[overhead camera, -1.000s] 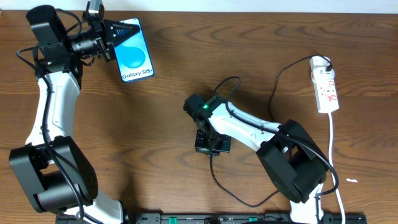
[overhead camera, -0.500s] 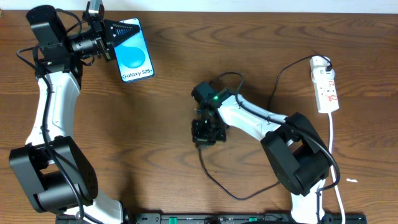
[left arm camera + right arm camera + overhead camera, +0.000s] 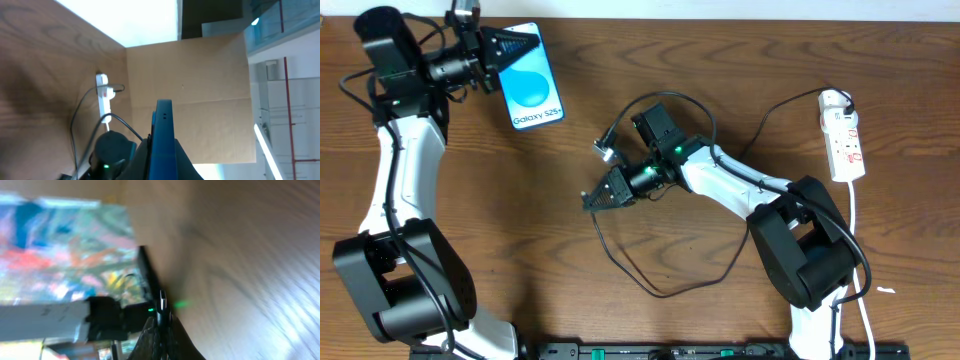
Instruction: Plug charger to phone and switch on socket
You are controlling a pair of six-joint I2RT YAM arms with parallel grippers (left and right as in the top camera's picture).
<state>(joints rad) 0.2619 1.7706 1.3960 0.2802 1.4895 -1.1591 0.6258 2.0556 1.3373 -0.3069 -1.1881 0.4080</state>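
Note:
My left gripper (image 3: 505, 47) is shut on the top end of the phone (image 3: 531, 87) at the far left and holds it above the table, its blue "Galaxy S25+" screen facing up. In the left wrist view the phone (image 3: 164, 132) shows edge-on between the fingers (image 3: 163, 167). My right gripper (image 3: 597, 196) points left at mid-table, shut on the charger's plug end; the small tip (image 3: 162, 300) sticks out past the fingers (image 3: 162, 325). The thin black charger cable (image 3: 660, 293) loops below the arm and runs up to the white socket (image 3: 846, 135) at the right edge, which also shows in the left wrist view (image 3: 102, 92).
The brown wooden table (image 3: 520, 230) carries both arms. The right arm's base (image 3: 800, 270) stands at the front right and the left arm's base (image 3: 405, 290) at the front left. A white lead (image 3: 855, 250) runs from the socket toward the front edge.
My right gripper has swung from pointing down at the table to pointing left, up and toward the phone, with the cable trailing. The left gripper and phone shifted slightly up-left.

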